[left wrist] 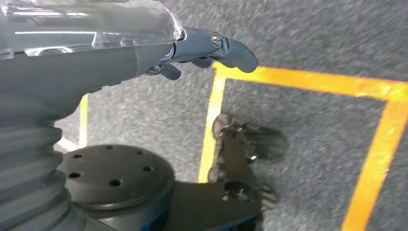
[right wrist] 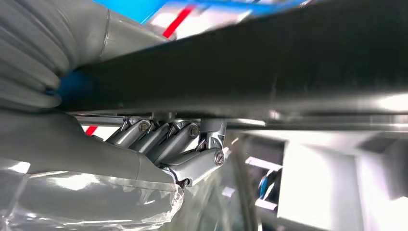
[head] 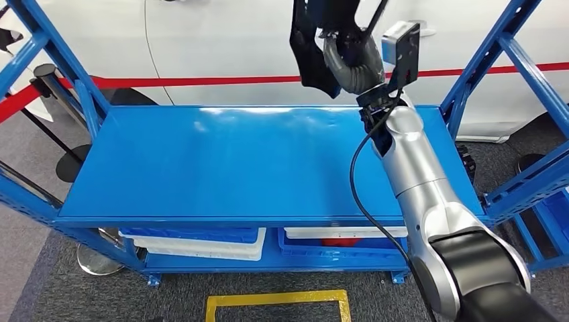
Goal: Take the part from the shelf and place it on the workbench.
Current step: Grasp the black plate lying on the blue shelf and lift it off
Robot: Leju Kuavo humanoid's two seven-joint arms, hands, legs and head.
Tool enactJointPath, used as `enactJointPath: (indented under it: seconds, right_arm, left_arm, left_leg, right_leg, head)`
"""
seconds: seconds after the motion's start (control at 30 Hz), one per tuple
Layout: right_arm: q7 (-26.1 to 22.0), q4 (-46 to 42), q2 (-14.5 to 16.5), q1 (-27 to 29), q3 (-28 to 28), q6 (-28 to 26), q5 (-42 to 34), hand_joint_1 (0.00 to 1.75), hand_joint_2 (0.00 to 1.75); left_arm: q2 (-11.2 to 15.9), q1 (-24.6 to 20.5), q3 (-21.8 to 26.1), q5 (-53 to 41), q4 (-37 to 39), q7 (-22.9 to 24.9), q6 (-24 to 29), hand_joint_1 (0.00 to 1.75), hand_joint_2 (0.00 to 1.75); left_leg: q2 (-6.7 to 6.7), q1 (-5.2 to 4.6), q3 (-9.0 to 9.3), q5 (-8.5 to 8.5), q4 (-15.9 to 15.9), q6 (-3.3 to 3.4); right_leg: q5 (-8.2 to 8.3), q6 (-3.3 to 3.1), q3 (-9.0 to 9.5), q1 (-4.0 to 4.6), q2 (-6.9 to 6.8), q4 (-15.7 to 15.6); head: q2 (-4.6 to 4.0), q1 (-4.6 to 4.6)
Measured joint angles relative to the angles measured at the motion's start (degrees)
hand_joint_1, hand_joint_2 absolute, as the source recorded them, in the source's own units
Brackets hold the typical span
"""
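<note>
The part (head: 310,47) is a black, elongated piece held up above the back right of the blue shelf top (head: 221,161). My right hand (head: 350,64) grips it from the right, with the silver arm rising from the lower right. In the right wrist view the part (right wrist: 288,62) is a thick black bar with my right hand (right wrist: 163,144) closed under it, fingers (right wrist: 185,132) curled against it. My left hand (left wrist: 192,53) hangs over grey carpet, fingers loosely extended, holding nothing.
Blue uprights (head: 67,74) flank both ends of the shelf. White and blue trays (head: 201,241) lie on the lower level. A white car body (head: 221,40) stands behind a red barrier belt. Yellow tape (head: 278,300) marks the carpet in front; a stanchion base (head: 67,164) stands at the left.
</note>
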Motion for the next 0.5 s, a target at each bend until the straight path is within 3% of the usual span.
enactJointPath:
  seconds: [0.07, 0.13, 0.17, 0.23, 0.27, 0.3, 0.33, 0.37, 0.43, 0.5]
  right_arm:
    - [-0.01, -1.1, 0.26, 1.13, -0.64, 2.31, -3.04, 1.75, 1.75]
    - [0.09, -1.87, 0.51, 1.88, -1.07, 3.48, -4.45, 1.75, 1.75]
    - [0.24, -2.16, 0.67, 2.1, -1.24, 4.49, -5.61, 1.75, 1.75]
    - [0.81, -2.62, 0.96, 2.83, -1.6, 7.96, -9.38, 1.75, 1.75]
    - [1.22, -2.84, 1.1, 3.47, -1.73, 10.2, -11.7, 1.75, 1.75]
    - [1.68, -3.05, 1.27, 4.34, -1.81, 12.39, -13.93, 1.75, 1.75]
    - [2.16, -3.31, 1.5, 5.34, -1.85, 14.42, -16.04, 1.75, 1.75]
    - [2.66, -3.66, 1.76, 6.42, -1.87, 16.27, -18.07, 1.75, 1.75]
    - [3.66, -4.46, 2.41, 8.42, -1.86, 19.44, -21.7, 1.75, 1.75]
    - [4.9, -5.2, 3.03, 10.18, -1.79, 22.21, -24.95, 1.75, 1.75]
  left_arm:
    - [-0.1, 0.02, 0.0, -0.1, -0.01, 0.99, 0.14, 0.0, 1.75]
    - [-0.18, 0.02, 0.0, -0.15, -0.01, 1.4, 0.39, 0.0, 1.75]
    - [-0.18, 0.02, 0.0, -0.18, -0.01, 1.5, 0.66, 0.0, 1.75]
    - [-0.18, 0.05, 0.0, -0.41, 0.0, 1.71, 1.64, 0.0, 1.75]
    - [-0.18, 0.09, -0.01, -0.59, 0.0, 1.86, 2.26, 0.0, 1.75]
    - [-0.18, 0.13, -0.02, -0.79, 0.0, 2.0, 2.96, 0.0, 1.75]
    - [-0.18, 0.16, -0.05, -1.01, 0.0, 2.16, 3.62, 0.0, 1.75]
    - [-0.18, 0.16, -0.1, -1.21, 0.0, 2.36, 4.27, 0.0, 1.75]
    - [-0.18, 0.17, -0.26, -1.56, 0.0, 2.8, 5.25, 0.0, 1.75]
    - [-0.2, 0.21, -0.42, -1.85, 0.0, 3.22, 5.77, 0.0, 1.75]
  left_leg:
    - [0.0, -0.06, 0.09, -0.07, -0.15, -0.61]
    - [0.09, 0.04, -0.35, -1.2, 1.09, -1.17]
    - [0.13, 0.08, -1.3, -2.6, 3.31, -1.4]
    - [0.19, 0.14, -4.56, -6.17, 10.64, -1.66]
    - [0.2, 0.15, -6.14, -7.36, 14.07, -1.72]
    - [0.2, 0.15, -7.0, -7.52, 15.84, -1.73]
    - [0.2, 0.15, -6.83, -6.57, 15.34, -1.66]
    - [0.2, 0.14, -5.62, -4.75, 12.63, -1.5]
    - [0.21, 0.0, -1.99, -1.23, 4.82, -0.95]
    - [0.17, -0.24, -0.11, -0.17, 0.66, -0.53]
  right_leg:
    - [-0.01, -0.62, 0.12, 0.11, 0.05, -0.24]
    - [0.15, -1.42, 0.39, -0.1, -0.02, -0.66]
    - [0.23, -1.77, 0.52, -0.22, -0.06, -0.87]
    - [0.18, -2.23, 0.62, -0.09, -0.09, -0.88]
    - [0.13, -2.32, 0.65, 0.01, -0.07, -0.82]
    - [0.06, -2.39, 0.7, 0.1, -0.05, -0.75]
    - [0.0, -2.43, 0.75, 0.16, -0.01, -0.67]
    - [-0.08, -2.41, 0.81, 0.22, 0.03, -0.57]
    - [-0.29, -2.19, 0.8, 0.4, 0.11, -0.3]
    - [-0.36, -1.77, 0.61, 0.55, 0.16, -0.13]
  head:
    - [0.0, -0.02]
    - [0.0, -0.08]
    - [0.0, -0.12]
    - [0.0, -0.22]
    - [0.0, -0.21]
    - [0.0, -0.21]
    - [0.0, -0.21]
    - [0.0, -0.21]
    - [0.0, -0.2]
    - [0.0, -0.16]
